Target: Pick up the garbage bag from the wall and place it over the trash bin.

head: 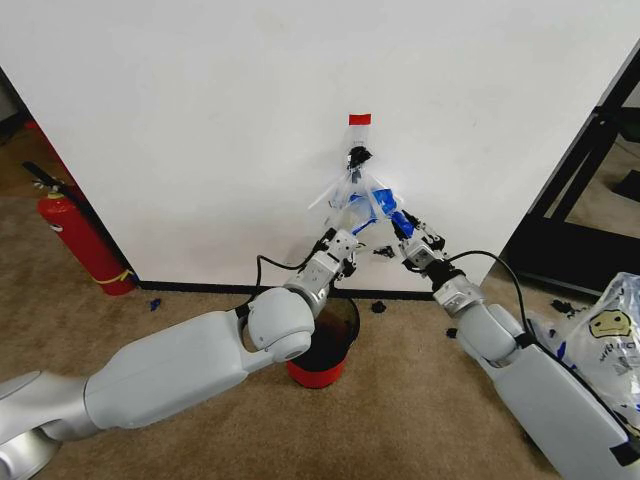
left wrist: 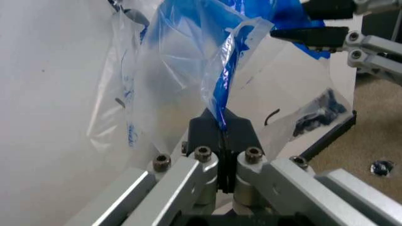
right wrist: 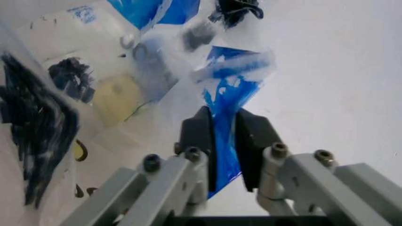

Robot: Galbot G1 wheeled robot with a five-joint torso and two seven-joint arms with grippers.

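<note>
- Hanging from the black hook (head: pixel 357 156) on the wall (head: pixel 200 120), the garbage bag (head: pixel 365 200) sits above the trash bin (head: pixel 325 350).
- The left gripper (left wrist: pixel 223 129) is clamped tight on a bag edge.
- The right gripper (right wrist: pixel 226 141) pinches a blue printed fold between nearly closed fingers.

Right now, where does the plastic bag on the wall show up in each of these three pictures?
Head view: the garbage bag hangs on the wall, between both grippers.
Left wrist view: the bag rises from the left gripper.
Right wrist view: it sits in the right gripper.
Shared landmark: its blue print.
</note>
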